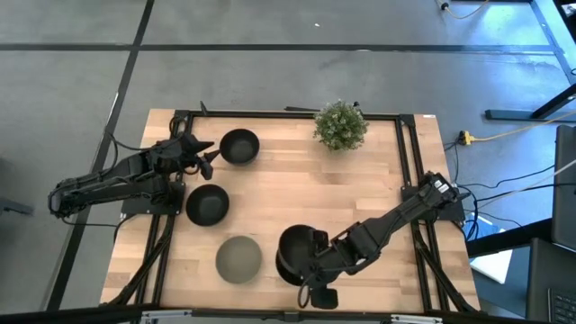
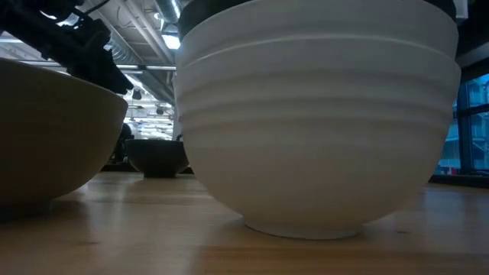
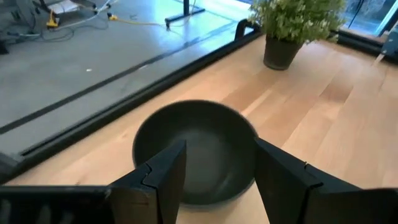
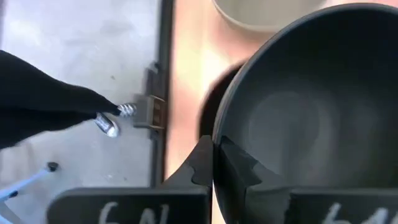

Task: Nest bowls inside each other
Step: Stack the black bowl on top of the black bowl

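Observation:
A black bowl (image 1: 238,146) stands at the table's far left. My left gripper (image 1: 209,155) is open just left of it and touches nothing; in the left wrist view its fingers (image 3: 166,176) stand before the bowl (image 3: 196,149). A second black bowl (image 1: 207,204) and a grey-olive bowl (image 1: 238,259) rest on their bases nearer the front. My right gripper (image 1: 308,273) is shut on a black bowl (image 1: 300,250) near the front edge. In the low view this dark bowl (image 2: 229,9) is above a white ribbed bowl (image 2: 317,130), which rests on its base. My right gripper pinches the black bowl's rim (image 4: 219,146) on the side toward the table's near edge, one finger (image 4: 242,169) inside the bowl and one (image 4: 202,163) outside. The fingers come from the near side, slanting down. The bowl is upright, above the white bowl.
A small green potted plant (image 1: 340,124) stands at the far edge, right of centre. A black frame (image 1: 409,171) runs along the table's edges. Bare wood (image 1: 297,193) lies between the bowls and the plant.

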